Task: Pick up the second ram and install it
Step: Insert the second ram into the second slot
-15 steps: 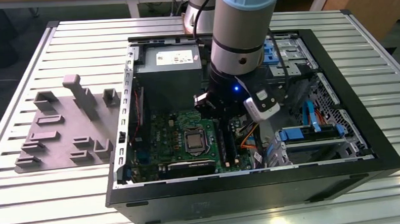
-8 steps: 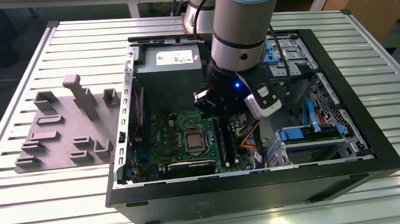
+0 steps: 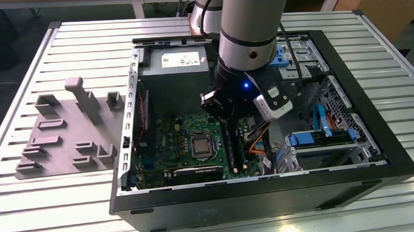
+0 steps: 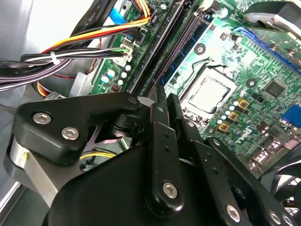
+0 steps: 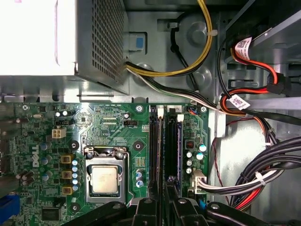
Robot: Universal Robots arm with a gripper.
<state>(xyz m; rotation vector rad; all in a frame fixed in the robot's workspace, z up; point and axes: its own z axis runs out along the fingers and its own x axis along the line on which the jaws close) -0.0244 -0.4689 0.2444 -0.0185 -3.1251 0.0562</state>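
I have the pincer (image 3: pixel 229 114) down inside the open computer case (image 3: pixel 375 140), low over the motherboard (image 3: pixel 173 143), which lies directly beneath it. In the second wrist view its fingers (image 4: pixel 159 101) stand slightly apart, around the near end of the second ram (image 4: pixel 162 61). That slim dark stick runs straight away from the fingertips along the row of black memory slots (image 4: pixel 190 35), lying in line with them; I cannot tell whether it is fully seated in its slot. In the first wrist view the same stick (image 5: pixel 167 141) stretches ahead of the pincer (image 5: pixel 163 200), between two of the slots, and the processor socket (image 5: pixel 105 179) sits just to one side of it. A bundle of coloured cables (image 5: pixel 244 181) lies on the other side of the pincer, near the slots. The grey power supply box (image 5: pixel 94 42) is farther off, beyond the far end of the stick. Outside the case, well apart from the pincer, grey moulded holder blocks (image 3: pixel 68 132) rest on the ribbed tabletop (image 3: pixel 29 207).
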